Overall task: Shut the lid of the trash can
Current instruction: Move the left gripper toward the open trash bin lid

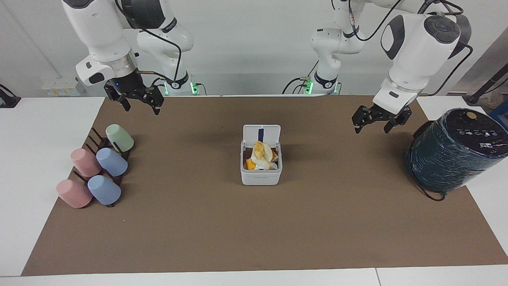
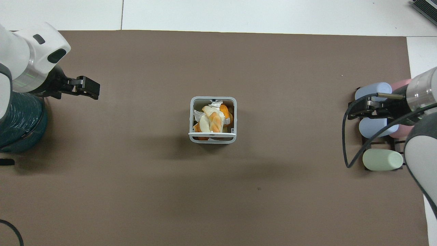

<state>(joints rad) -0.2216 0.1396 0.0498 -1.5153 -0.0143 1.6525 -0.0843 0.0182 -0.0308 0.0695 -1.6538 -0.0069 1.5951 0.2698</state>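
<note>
The small white trash can (image 1: pixel 261 177) stands in the middle of the brown mat, filled with crumpled white and orange waste. Its lid (image 1: pixel 261 135) stands upright on the edge nearest the robots, its inner face showing a dark blue strip. In the overhead view the trash can (image 2: pixel 192 116) is open and the lid (image 2: pixel 212 134) shows edge-on. My left gripper (image 1: pixel 372 126) hangs open and empty in the air between the trash can and the green cylinder, and shows in the overhead view (image 2: pixel 93 89). My right gripper (image 1: pixel 141 107) hangs open and empty over the cup rack, also in the overhead view (image 2: pixel 355 111).
A large dark green wrapped cylinder (image 1: pixel 452 153) stands at the left arm's end of the table, seen in the overhead view (image 2: pixel 18 123) too. A dark rack (image 1: pixel 95 140) with several pastel cups sits at the right arm's end. The brown mat (image 1: pixel 254 230) covers the table.
</note>
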